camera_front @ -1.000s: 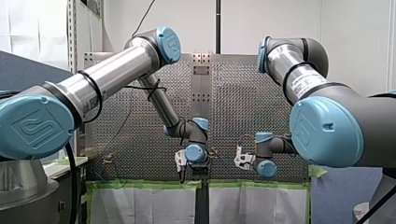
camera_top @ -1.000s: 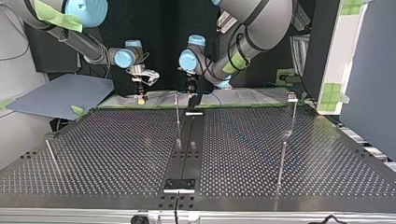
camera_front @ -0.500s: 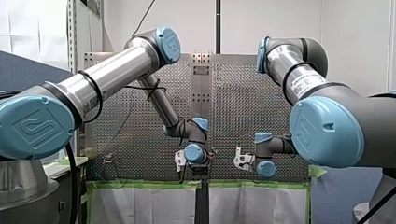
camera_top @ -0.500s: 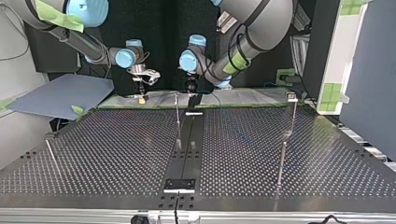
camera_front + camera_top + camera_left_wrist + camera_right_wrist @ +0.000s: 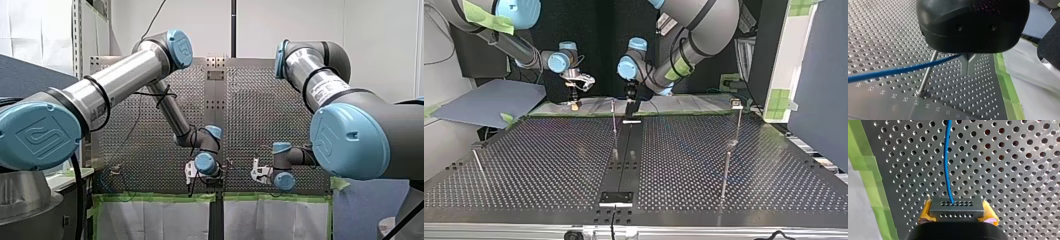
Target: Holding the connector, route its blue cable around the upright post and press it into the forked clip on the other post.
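Between the yellow pads of my right hand sits the pinched connector, blue cable leaving toward twelve o'clock; my left hand, near the post, has a grip I cannot tell.

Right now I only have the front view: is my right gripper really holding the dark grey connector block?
Observer: Yes. The right wrist view shows the right gripper with its yellow pads clamped on the dark grey, hole-dotted connector block.
Operator: Where does the cable run?
Observer: The thin blue cable leaves the block's face and runs straight ahead over the perforated metal table.
Operator: Is it at the post?
Observer: In the left wrist view it crosses the slim upright metal post beneath the left gripper; contact I cannot tell.
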Robot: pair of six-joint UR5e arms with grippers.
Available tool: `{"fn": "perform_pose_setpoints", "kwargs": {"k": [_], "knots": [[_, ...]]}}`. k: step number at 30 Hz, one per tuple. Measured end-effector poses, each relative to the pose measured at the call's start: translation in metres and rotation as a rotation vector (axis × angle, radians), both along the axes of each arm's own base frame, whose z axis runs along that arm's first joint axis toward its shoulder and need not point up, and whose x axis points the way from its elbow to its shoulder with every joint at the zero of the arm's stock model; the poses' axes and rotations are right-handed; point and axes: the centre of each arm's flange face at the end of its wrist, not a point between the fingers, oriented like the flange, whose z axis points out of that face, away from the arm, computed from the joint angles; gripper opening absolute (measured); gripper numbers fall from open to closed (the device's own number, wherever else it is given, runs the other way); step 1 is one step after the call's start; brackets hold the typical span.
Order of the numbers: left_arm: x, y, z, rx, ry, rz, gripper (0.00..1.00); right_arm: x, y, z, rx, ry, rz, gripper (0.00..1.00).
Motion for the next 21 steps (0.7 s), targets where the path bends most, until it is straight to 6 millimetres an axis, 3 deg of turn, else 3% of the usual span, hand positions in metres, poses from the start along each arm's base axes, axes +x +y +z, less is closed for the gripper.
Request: {"fn": "perform_pose_setpoints", "kwargs": {"k": [21], "knots": [[0.0055,0.0072,0.0012,0.003,0.001,0.032,0.0,0.0078,0.0036,0.0002,-0.031,0.065,0.086,0.0]]}}
